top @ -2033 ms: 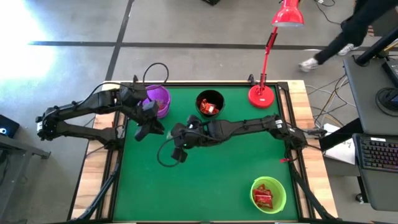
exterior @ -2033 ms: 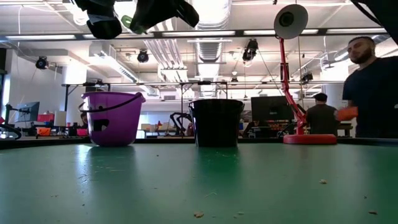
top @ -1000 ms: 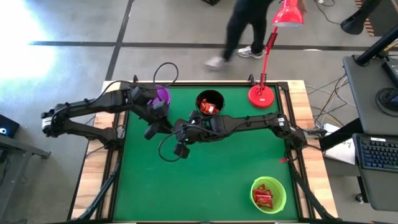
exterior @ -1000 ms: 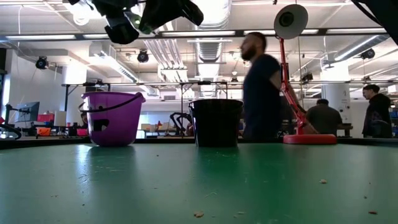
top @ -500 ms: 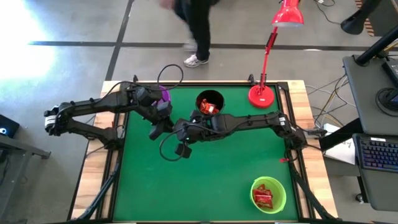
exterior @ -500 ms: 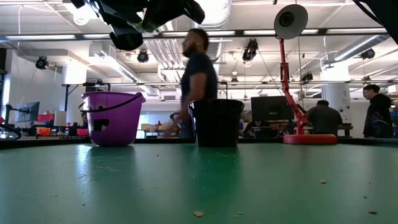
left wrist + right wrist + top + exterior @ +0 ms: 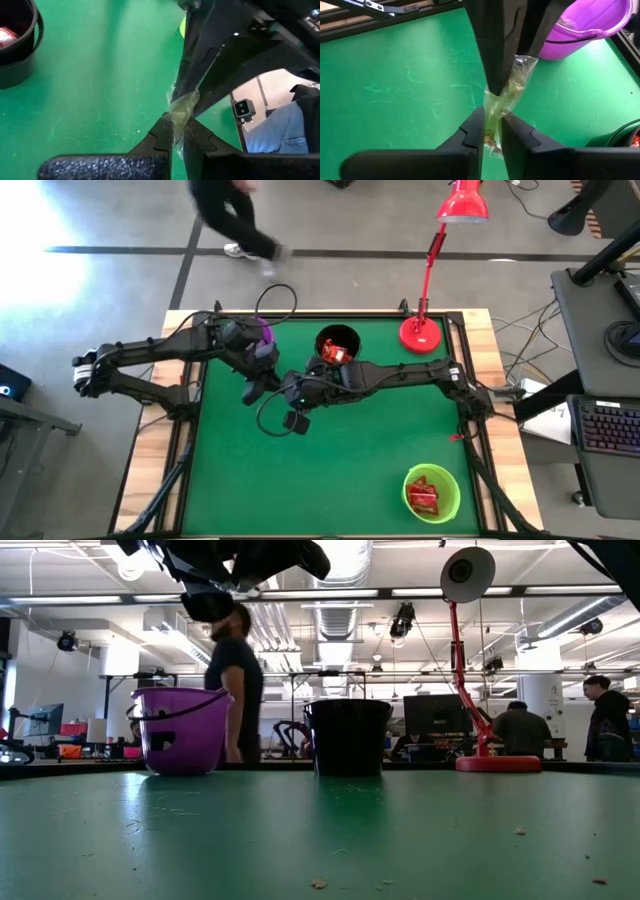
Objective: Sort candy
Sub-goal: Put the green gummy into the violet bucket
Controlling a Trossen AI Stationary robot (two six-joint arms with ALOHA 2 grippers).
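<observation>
A clear, pale wrapped candy (image 7: 183, 106) hangs in the air between my two grippers, above the green table between the purple cup (image 7: 260, 331) and the black cup (image 7: 337, 346). My left gripper (image 7: 175, 134) comes from the table's left and is shut on it. My right gripper (image 7: 492, 125) comes from the right and is shut on it too. In the high view the two grippers (image 7: 272, 389) meet tip to tip and hide the candy. Red candy lies in the black cup and in the green cup (image 7: 432, 492). My left gripper pinches one end of the clear candy wrapper (image 7: 176, 124) between its two fingers, which point toward the right gripper. The candy is lifted clear of the table. My right gripper pinches the other end of the wrapper (image 7: 493, 114) between its two fingers, facing the left gripper's fingers (image 7: 496, 75); the crinkled wrapper spans the short gap between the two pairs.
The red lamp (image 7: 421, 332) stands at the table's far right. The purple cup (image 7: 182, 730) and the black cup (image 7: 347, 737) stand along the far edge, and the green cup sits near the right near corner. A person (image 7: 235, 680) walks past behind the table.
My left gripper has moved from beside the purple cup toward the table's right until it meets my right gripper, which has stayed near the table's middle. A person has walked behind the table from right to left.
</observation>
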